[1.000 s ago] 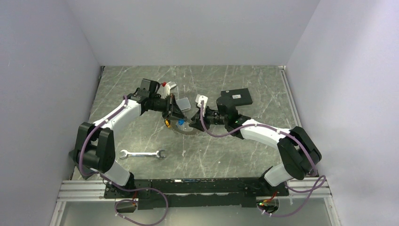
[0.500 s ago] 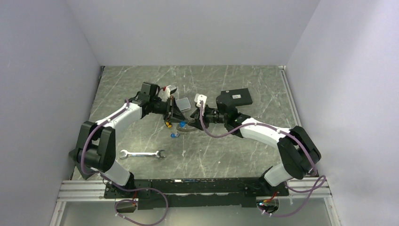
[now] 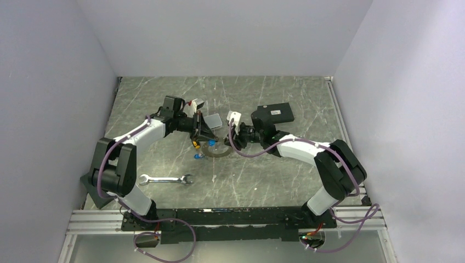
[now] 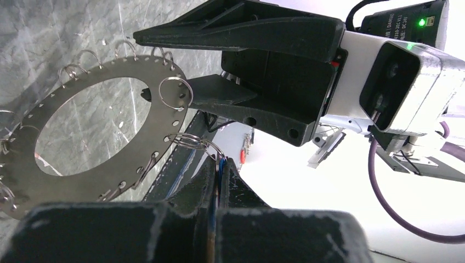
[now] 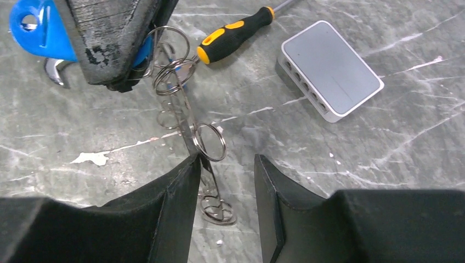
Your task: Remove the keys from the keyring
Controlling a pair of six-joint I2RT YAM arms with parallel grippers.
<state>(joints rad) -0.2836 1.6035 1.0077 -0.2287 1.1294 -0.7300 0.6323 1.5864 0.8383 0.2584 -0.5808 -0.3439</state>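
The keyring (image 3: 217,152) is a flat grey metal ring fringed with small wire loops, low between my two grippers. My left gripper (image 3: 204,137) is shut on a blue-headed key (image 5: 38,33). A wire loop still joins that key to the keyring (image 4: 82,186). In the left wrist view only a blue sliver (image 4: 220,164) shows between the fingers of the left gripper (image 4: 219,164). My right gripper (image 5: 225,164) is open, its jaws either side of the keyring's rim (image 5: 186,123), which shows edge-on. Another blue key (image 3: 199,157) lies on the table.
A yellow-and-black screwdriver (image 5: 236,33) lies under the left gripper. A white box (image 5: 329,71) sits just behind it. A silver wrench (image 3: 164,179) lies near the front left. A black box (image 3: 274,115) sits behind the right arm.
The keyring rose between the grippers and has come back down low. A blue key now lies on the table below the left gripper. The right arm's elbow has shifted left.
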